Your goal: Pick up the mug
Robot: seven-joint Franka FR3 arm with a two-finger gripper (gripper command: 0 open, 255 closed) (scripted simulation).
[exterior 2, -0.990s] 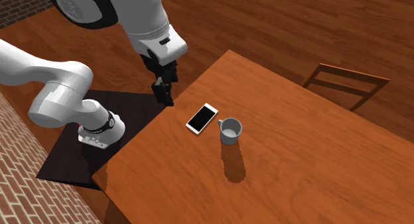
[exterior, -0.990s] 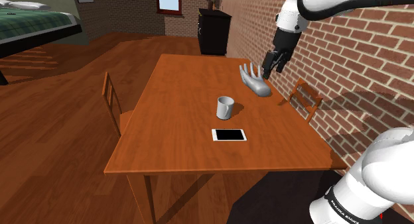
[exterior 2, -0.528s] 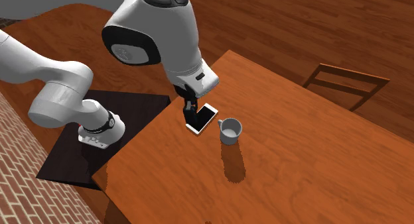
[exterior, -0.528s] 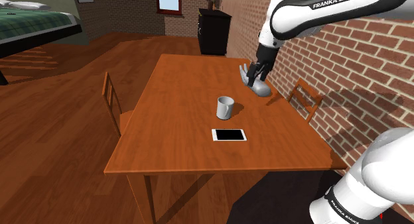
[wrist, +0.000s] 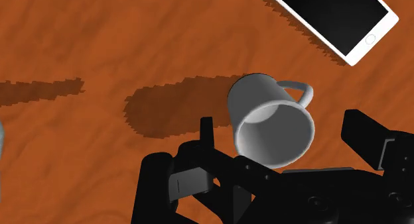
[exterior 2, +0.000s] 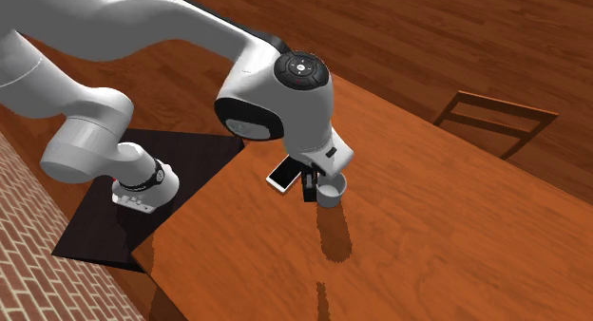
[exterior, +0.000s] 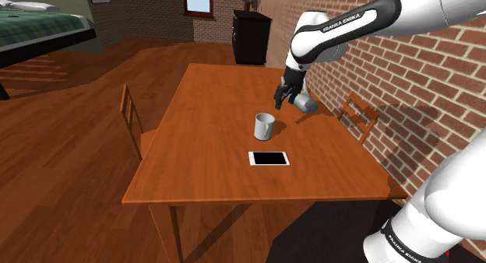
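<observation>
A small grey mug [exterior: 264,127] stands upright near the middle of the wooden table [exterior: 204,164], its handle towards the white phone [exterior: 269,158]. My black gripper [exterior: 285,98] hangs open above the mug and a little towards the brick wall, touching nothing. In the wrist view the mug [wrist: 269,120] shows from above between my spread fingers [wrist: 207,133], its handle pointing at the phone [wrist: 335,17]. In the second exterior view the wrist covers part of the mug [exterior 2: 333,190], with the gripper [exterior 2: 309,186] just beside it and the phone [exterior 2: 283,175] next to that.
A grey hand-shaped sculpture [exterior: 307,105] lies on the table behind the gripper, near the brick wall. One wooden chair [exterior: 131,120] stands at the table's far side, another [exterior: 358,113] by the wall. A dark dresser [exterior: 251,37] stands beyond the table.
The arm has swung from beside the table's wall edge in over the tabletop and come down above the mug. The fingers stayed open. Mug and phone have not moved.
</observation>
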